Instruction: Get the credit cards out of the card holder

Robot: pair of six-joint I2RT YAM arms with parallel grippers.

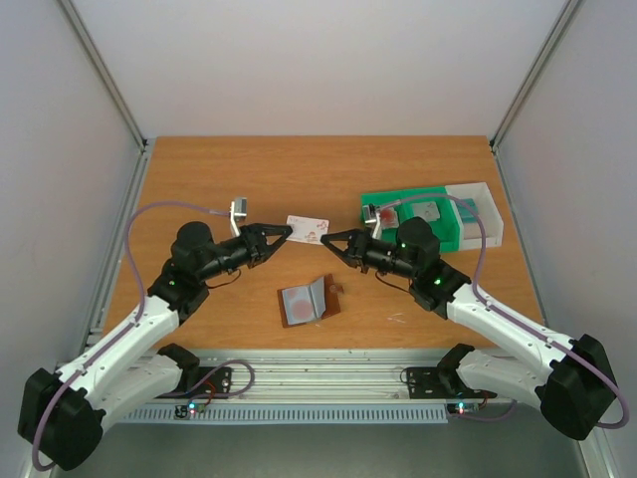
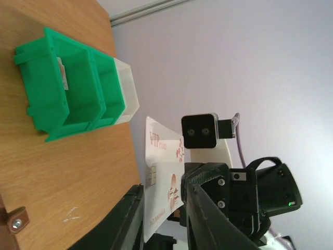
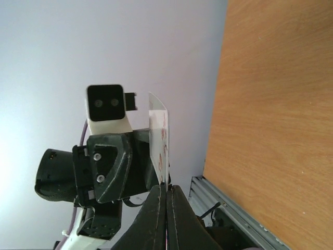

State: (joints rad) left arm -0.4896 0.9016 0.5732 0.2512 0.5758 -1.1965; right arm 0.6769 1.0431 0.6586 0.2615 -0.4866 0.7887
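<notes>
A pale pinkish credit card (image 1: 307,228) marked VIP with red blots hangs in the air between my two grippers. My right gripper (image 1: 324,237) is shut on the card's edge, as the right wrist view (image 3: 166,187) shows with the card (image 3: 158,135) seen edge-on. My left gripper (image 1: 289,233) is open; in the left wrist view (image 2: 164,187) the card (image 2: 164,166) stands in the gap between its fingers. The brown card holder (image 1: 309,301) lies open on the table below, with a pinkish card with a red round blot (image 1: 297,305) in its left half.
A green bin (image 1: 400,196) and a white bin (image 1: 485,189) stand at the right behind my right arm, with several cards in them. They also show in the left wrist view: the green bin (image 2: 67,88) and the white bin (image 2: 127,91).
</notes>
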